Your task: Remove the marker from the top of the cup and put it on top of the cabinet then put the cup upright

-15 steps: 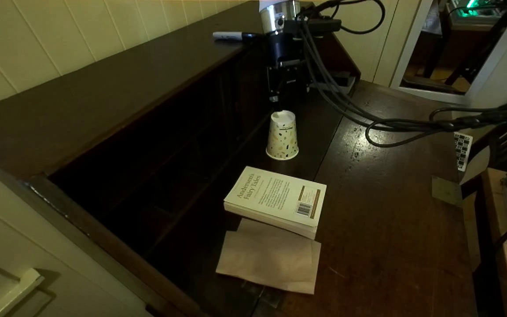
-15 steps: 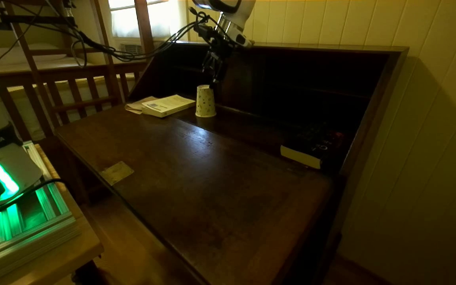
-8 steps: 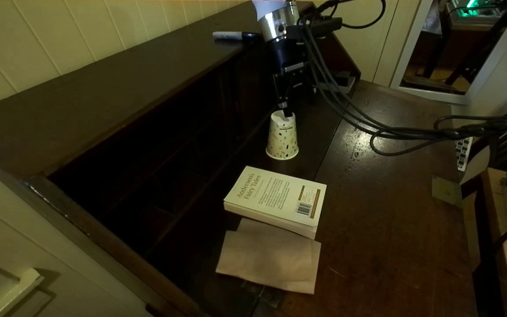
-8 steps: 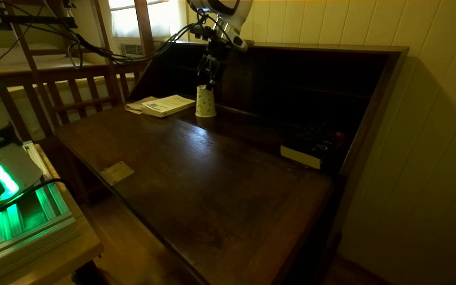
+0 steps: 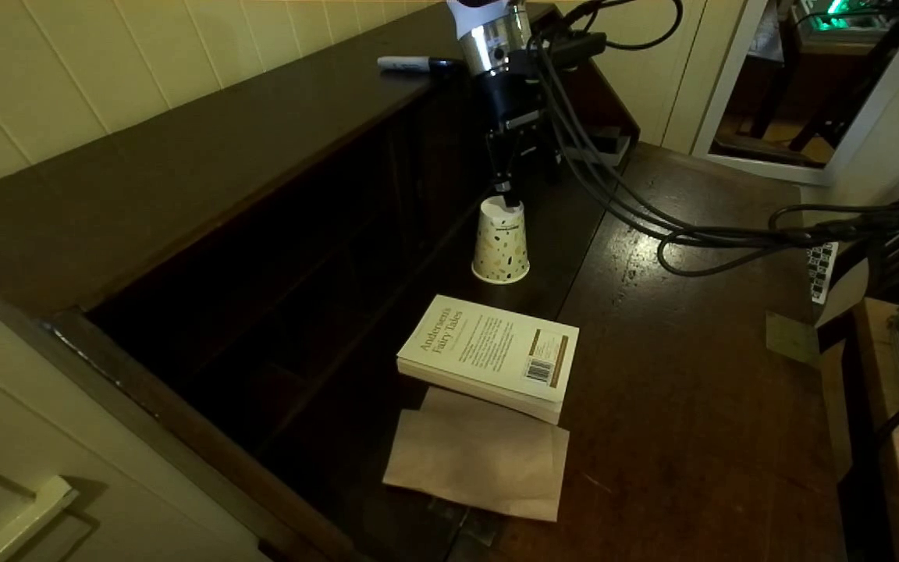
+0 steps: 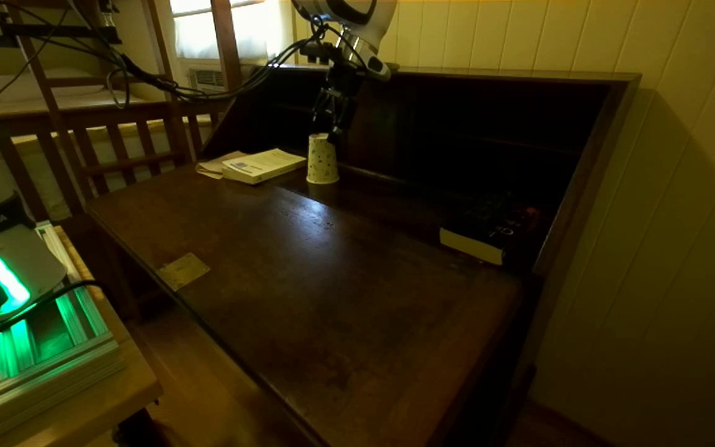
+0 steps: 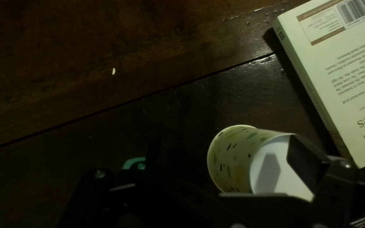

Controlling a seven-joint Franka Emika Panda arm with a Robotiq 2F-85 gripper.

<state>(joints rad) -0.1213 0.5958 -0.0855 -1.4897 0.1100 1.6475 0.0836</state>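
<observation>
Lower than a second ago, the end effector point(image 7: 229, 158), spread, hangs partly over the inverted cup point(image 5: 501, 243); the marker point(image 5: 418, 64) lies higher, atop the cabinet point(image 5: 262, 129); brown desk point(image 6: 308, 292) below, panelled wall point(image 6: 488, 37) behind.

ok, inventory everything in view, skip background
desk: 1, brown, fronting cabinet
cabinet: 1, dark brown, along desk
marker: 1, whitish and black, cabinet top
cup: 1, speckled white, upside down on desk
pale book: 1, cream, beside cup
paper: 1, light brown, by pale book
dark book: 1, black, desk's cabinet side
patch: 1, yellowish, desk edge
checkered board: 1, black and white, past desk
bench: 1, tan, beside desk
arm: 1, white, above cup
gripper: 1, black, open at cup base
arm base: 1, white, at bench
cables: several, black, from arm
</observation>
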